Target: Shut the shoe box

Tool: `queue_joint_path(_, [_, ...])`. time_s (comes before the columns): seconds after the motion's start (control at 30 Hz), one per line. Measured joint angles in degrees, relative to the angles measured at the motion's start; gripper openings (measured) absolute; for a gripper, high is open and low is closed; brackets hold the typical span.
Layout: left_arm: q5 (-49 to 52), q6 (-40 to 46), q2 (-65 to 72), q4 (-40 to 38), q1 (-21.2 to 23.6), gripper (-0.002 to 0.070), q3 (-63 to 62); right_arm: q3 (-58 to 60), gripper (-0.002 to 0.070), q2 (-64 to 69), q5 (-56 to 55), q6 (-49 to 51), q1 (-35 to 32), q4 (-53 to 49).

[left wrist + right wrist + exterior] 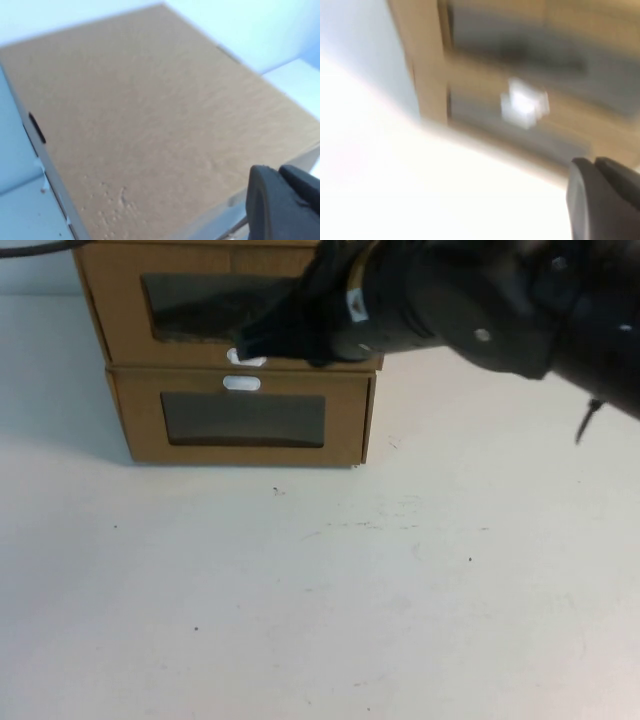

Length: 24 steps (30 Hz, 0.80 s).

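Observation:
Two brown cardboard boxes are stacked at the back of the table, left of center. The upper one is the shoe box [120, 300], with a clear window and a white pull tab [246, 359] below it. Its front stands slightly forward of the lower box. My right gripper [250, 342] reaches in from the right, shut and empty, with its tips at the shoe box front just above the tab. In the right wrist view the right gripper [596, 165] faces the blurred box fronts and a white tab [525, 105]. My left gripper [280, 172] is shut and empty over the shoe box's top panel [150, 115].
The lower box [140, 430] has its white tab [241, 383] above its window. The white table [330, 590] spreads in front of the boxes. The right arm [480, 310] crosses the far right of the high view.

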Motion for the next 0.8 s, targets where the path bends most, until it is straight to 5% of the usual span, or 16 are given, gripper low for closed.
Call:
queue_joint_path(0.23, [-9.95, 2.97, -18.24, 0.00, 0.00, -0.0002, 19.45, 5.18, -0.0011, -11.86, 18.99, -9.72, 0.00, 6.42])
queue_joint_path(0.8, [-41.57, 20.60, -85.44, -15.20, 0.00, -0.0002, 92.07, 39.70, -0.0011, -50.64, 19.57, -9.07, 0.00, 12.78])
